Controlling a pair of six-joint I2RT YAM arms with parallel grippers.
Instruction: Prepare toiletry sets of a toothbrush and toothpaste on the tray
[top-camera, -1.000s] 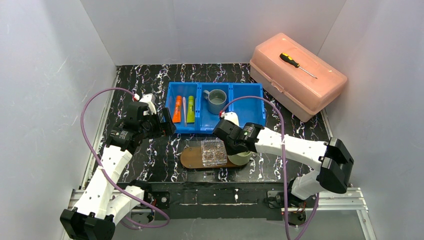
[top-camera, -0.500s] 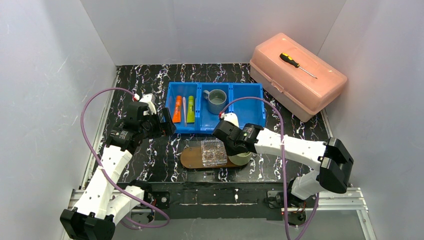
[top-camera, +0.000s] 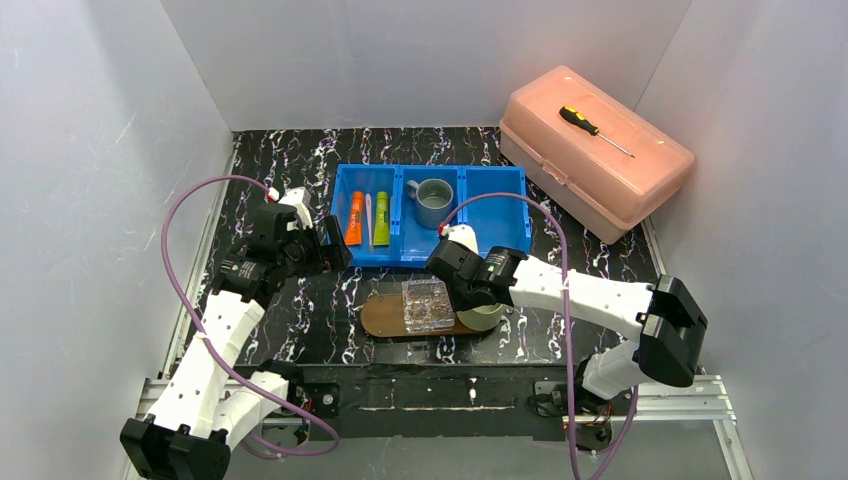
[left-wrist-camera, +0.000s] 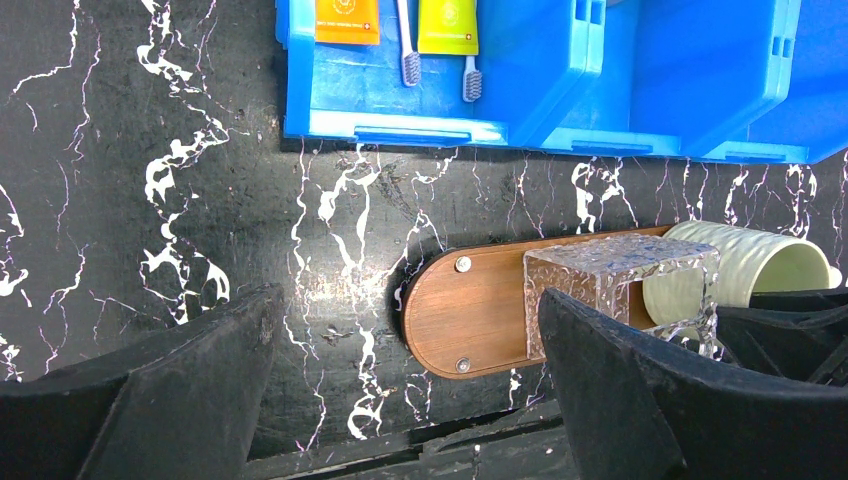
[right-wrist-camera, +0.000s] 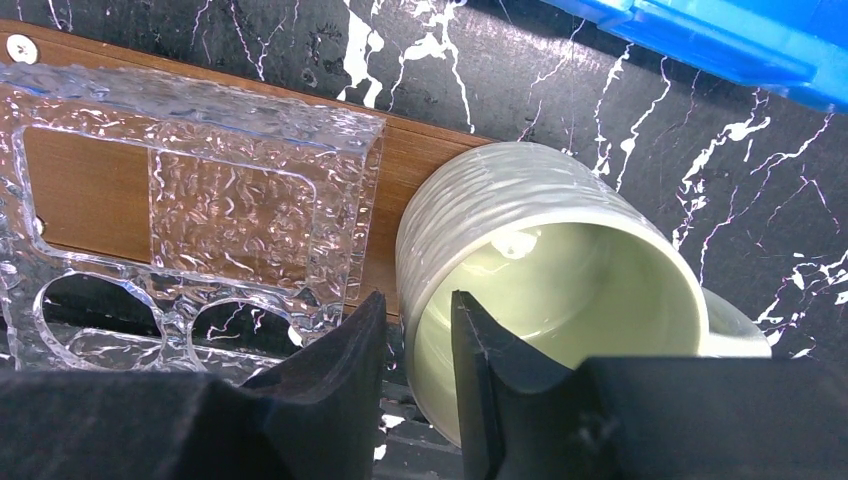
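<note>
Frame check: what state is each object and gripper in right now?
pale green mug: standing on the tray, beside the clear holder
grey mug: upright in the middle compartment of the blue bin
orange tube, green tube, toothbrushes: lying in its left compartment
pink toolbox: closed, screwdriver on lid
left gripper: open, empty
right gripper: open, astride the pale green mug's rim

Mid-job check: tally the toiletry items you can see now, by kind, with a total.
Tubes: 2 (orange tube, green tube)
Toothbrushes: 2
Mugs: 2 (grey mug, pale green mug)
Total: 6
</note>
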